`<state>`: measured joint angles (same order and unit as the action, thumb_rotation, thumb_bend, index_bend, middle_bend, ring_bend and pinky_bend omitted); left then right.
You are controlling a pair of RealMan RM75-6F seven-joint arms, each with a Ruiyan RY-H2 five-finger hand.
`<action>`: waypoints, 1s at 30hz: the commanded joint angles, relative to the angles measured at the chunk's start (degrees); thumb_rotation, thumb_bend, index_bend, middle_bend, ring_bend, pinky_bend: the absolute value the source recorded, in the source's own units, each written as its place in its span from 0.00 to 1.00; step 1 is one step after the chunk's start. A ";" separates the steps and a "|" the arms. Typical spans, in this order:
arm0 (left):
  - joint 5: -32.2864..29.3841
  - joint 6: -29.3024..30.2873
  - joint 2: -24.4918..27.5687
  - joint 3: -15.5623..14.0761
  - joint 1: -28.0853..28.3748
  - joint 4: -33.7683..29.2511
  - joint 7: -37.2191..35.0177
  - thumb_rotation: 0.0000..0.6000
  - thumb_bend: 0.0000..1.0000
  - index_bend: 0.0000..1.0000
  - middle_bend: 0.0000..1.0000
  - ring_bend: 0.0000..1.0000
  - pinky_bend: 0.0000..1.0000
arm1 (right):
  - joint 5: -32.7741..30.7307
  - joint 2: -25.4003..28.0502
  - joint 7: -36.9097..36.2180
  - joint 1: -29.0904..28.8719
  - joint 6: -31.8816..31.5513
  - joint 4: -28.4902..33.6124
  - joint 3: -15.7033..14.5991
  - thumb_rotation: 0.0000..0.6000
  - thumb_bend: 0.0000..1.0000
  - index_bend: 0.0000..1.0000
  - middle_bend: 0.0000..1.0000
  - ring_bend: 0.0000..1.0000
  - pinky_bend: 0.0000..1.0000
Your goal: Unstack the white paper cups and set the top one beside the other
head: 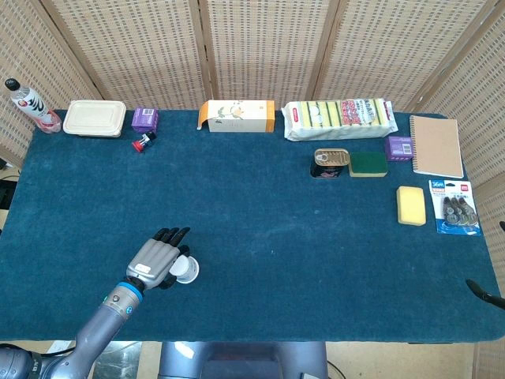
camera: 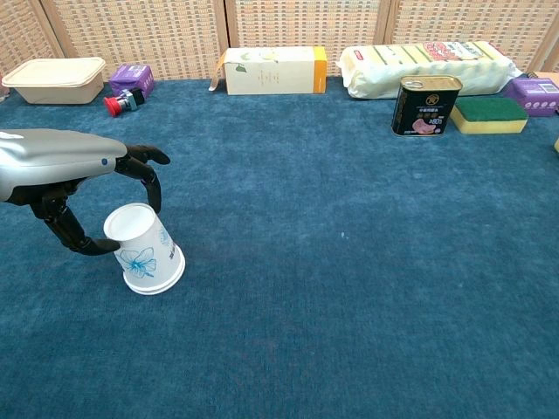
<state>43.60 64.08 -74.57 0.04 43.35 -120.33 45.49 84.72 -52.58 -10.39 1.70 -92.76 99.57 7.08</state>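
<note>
The white paper cups (camera: 144,251) stand stacked upside down on the blue cloth at the front left, with a blue flower print on the side. In the head view the cups (head: 186,270) show just right of my left hand (head: 156,259). My left hand (camera: 79,175) arches over the stack from the left. Its fingers (camera: 150,179) curl down just above the top, and the thumb (camera: 83,244) reaches the cup's left side. Whether it grips is unclear. Only a dark tip of my right hand (head: 483,290) shows at the right edge of the head view.
Along the back stand a cream food container (camera: 52,80), a purple box (camera: 131,77), a red object (camera: 120,102), a white-orange carton (camera: 272,70) and a sponge pack (camera: 428,63). A can (camera: 425,105), green sponge (camera: 489,113), notebook (head: 435,146) and yellow sponge (head: 411,205) sit right.
</note>
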 commanded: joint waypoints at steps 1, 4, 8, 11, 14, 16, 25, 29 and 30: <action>0.02 0.29 0.01 -0.06 0.09 -0.03 -0.20 1.00 0.31 0.34 0.00 0.00 0.06 | 0.03 -0.01 -0.02 -0.02 0.04 -0.01 -0.02 1.00 0.06 0.08 0.00 0.00 0.00; 0.11 0.63 0.58 -0.04 0.12 -0.52 -0.80 1.00 0.31 0.35 0.00 0.00 0.06 | -0.06 -0.02 -0.09 -0.04 0.04 -0.08 0.03 1.00 0.06 0.08 0.00 0.00 0.00; 0.87 0.98 1.91 0.04 -0.02 -1.69 -1.82 1.00 0.31 0.35 0.00 0.00 0.06 | -0.01 -0.01 -0.11 0.01 -0.06 -0.10 0.01 1.00 0.06 0.08 0.00 0.00 0.00; 2.27 1.39 4.33 -0.02 -0.32 -3.92 -2.91 1.00 0.31 0.35 0.00 0.00 0.06 | 0.04 -0.01 0.03 -0.03 0.03 0.02 -0.04 1.00 0.06 0.08 0.00 0.00 0.00; 3.69 1.50 7.26 0.04 -0.64 -6.20 -4.28 1.00 0.31 0.35 0.00 0.00 0.06 | 0.10 -0.05 0.15 0.00 -0.05 0.10 -0.07 1.00 0.06 0.08 0.00 0.00 0.00; 4.77 1.89 8.89 0.74 -0.97 -6.82 -5.96 1.00 0.31 0.35 0.00 0.00 0.06 | 0.11 -0.09 0.25 0.00 -0.04 0.16 -0.09 1.00 0.06 0.08 0.00 0.00 0.00; 2.66 -1.10 11.77 2.65 0.82 -4.29 -8.42 1.00 0.31 0.35 0.00 0.00 0.06 | 0.15 -0.21 0.65 -0.14 0.16 0.13 -0.16 1.00 0.06 0.08 0.00 0.00 0.00; 1.68 -4.01 11.91 3.30 2.14 -3.66 -10.02 1.00 0.31 0.35 0.00 0.00 0.06 | -0.11 -0.24 0.69 -0.16 0.25 0.13 -0.08 1.00 0.06 0.08 0.00 0.00 0.00; 1.45 -3.91 11.76 3.92 2.13 -3.16 -11.02 1.00 0.31 0.35 0.00 0.00 0.06 | -0.12 -0.24 0.69 -0.16 0.25 0.14 -0.08 1.00 0.06 0.08 0.00 0.00 0.00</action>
<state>45.72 60.30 -62.76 2.93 45.04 -124.33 36.21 84.61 -52.81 -9.70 1.54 -92.51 99.71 6.99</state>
